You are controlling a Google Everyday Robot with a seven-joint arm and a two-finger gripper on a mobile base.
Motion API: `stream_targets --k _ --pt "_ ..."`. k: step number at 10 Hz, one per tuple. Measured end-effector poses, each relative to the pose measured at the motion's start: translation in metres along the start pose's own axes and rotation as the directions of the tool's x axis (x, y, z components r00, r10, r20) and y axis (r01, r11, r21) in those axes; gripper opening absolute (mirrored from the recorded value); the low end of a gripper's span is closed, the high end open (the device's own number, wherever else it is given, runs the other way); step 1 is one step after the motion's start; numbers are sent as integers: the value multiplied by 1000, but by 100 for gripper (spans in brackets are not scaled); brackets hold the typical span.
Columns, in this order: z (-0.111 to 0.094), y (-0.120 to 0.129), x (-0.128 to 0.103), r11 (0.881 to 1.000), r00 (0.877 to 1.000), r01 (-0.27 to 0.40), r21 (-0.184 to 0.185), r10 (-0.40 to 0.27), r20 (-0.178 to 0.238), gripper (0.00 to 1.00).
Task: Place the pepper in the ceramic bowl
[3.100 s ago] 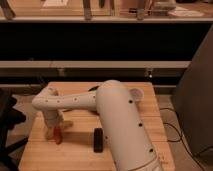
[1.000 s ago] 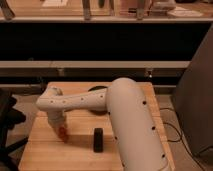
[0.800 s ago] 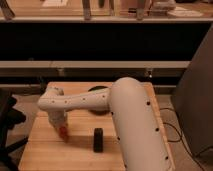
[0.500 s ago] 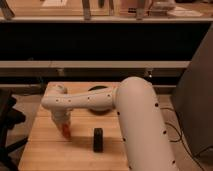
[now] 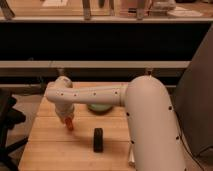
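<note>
The small red-orange pepper hangs from my gripper, which is shut on it just above the left part of the wooden table. The green ceramic bowl sits at the middle back of the table, to the right of the gripper. My white arm crosses in front of the bowl and hides most of it.
A black remote-like bar lies on the table in front of the bowl, right of and below the pepper. A dark shelf unit stands behind the table. A black chair is at the left edge.
My gripper has moved right and slightly up with the pepper in it, toward the bowl. The arm has shifted right too. The black bar has not moved.
</note>
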Motion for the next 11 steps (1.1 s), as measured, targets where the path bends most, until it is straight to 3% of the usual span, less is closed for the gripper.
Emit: stream_targets --k 3,5,6,9,11 --pt "-17 16 11 999 999 -30 17 31 -30 0" --pt "-29 42 20 998 997 -60 26 61 -48 0" --pt "-41 76 22 995 993 -94 44 96 -61 0" --pt "-49 110 20 985 983 -157 76 164 -88 0" --pt "-50 116 22 982 980 -170 85 177 -94 0"
